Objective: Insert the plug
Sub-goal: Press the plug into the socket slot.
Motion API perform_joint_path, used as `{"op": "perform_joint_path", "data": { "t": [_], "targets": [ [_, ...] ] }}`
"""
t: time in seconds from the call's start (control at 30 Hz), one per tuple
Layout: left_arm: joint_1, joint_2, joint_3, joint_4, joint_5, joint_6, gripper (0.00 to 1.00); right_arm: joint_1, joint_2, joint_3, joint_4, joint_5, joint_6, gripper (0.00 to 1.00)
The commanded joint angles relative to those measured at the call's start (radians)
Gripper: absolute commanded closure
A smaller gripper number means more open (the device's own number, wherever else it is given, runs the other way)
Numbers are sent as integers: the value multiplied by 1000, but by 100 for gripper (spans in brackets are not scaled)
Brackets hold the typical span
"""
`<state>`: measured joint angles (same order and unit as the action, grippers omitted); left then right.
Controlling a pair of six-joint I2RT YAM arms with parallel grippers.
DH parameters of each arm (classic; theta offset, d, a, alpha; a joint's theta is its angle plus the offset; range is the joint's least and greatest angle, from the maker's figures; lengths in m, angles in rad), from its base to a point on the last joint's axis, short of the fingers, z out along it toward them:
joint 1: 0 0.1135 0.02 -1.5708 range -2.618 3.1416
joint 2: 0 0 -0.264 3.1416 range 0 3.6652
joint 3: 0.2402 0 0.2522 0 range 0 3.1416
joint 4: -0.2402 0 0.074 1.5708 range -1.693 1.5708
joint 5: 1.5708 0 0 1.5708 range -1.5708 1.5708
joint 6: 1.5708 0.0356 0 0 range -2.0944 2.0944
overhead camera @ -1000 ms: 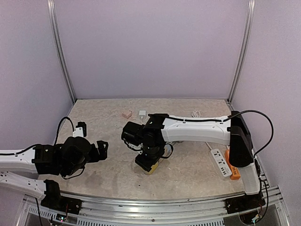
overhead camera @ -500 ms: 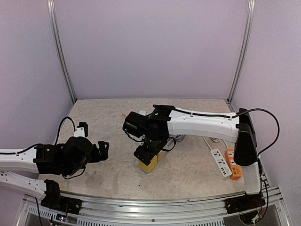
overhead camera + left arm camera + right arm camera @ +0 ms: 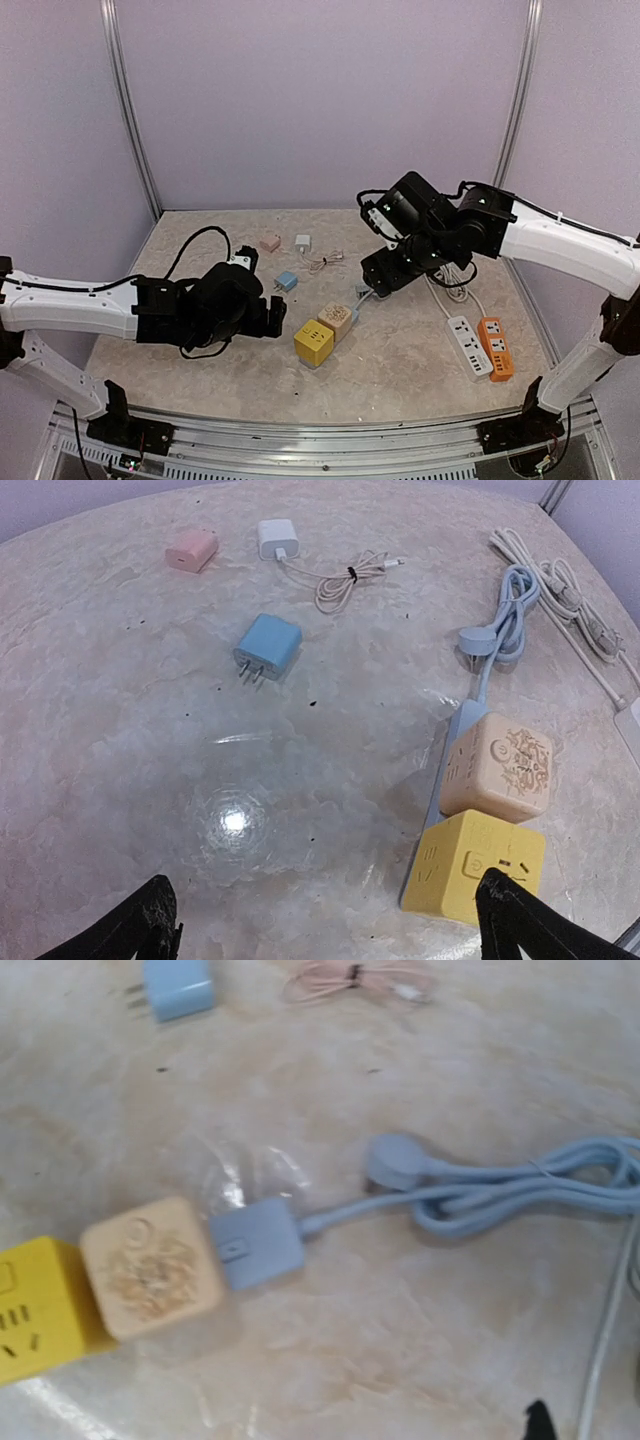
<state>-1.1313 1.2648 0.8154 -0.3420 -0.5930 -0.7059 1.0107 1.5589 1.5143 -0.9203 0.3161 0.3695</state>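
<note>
Table (image 3: 420, 370): blue plug (image 3: 268, 645), cube sockets (image 3: 497, 767), probably pink charger (image 3: 190, 551).

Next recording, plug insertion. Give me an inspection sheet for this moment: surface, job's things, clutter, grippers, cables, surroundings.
Surface: beige marbled table top, one glare spot, no spill seen.
Job's things: yellow cube socket touching beige cube socket; blue-grey plug block against the beige one.
Clutter: blue charger, pink charger, white charger, white power strip, orange power strip.
Grippers: left gripper open, empty; right gripper open, empty.
Cables: blue cable bundled; white cable loose; thin cable coiled by the white charger.
Surroundings: lilac walls, metal posts.
</note>
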Motion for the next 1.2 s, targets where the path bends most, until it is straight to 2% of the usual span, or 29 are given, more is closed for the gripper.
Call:
{"op": "perform_joint_path", "data": {
  "t": [0.0,0.17,0.5,0.67,1.03,1.17],
  "targets": [
    [7,191,162,-52,64,79,1,-22,-75,-111,63,29,38,18],
    [8,328,233,-11,140,110,1,-33,-119,-178,69,20,41,18],
    [8,411,270,-54,225,102,1,-64,-150,-207,100,3,3,17],
    [6,414,260,-94,236,69,5,-76,-138,-207,115,-11,-15,17],
    [10,341,179,-77,237,53,14,-96,-122,-207,133,-33,-32,17],
    [22,309,158,-61,253,59,20,-101,-115,-205,140,-41,-37,17]
  ]
}}
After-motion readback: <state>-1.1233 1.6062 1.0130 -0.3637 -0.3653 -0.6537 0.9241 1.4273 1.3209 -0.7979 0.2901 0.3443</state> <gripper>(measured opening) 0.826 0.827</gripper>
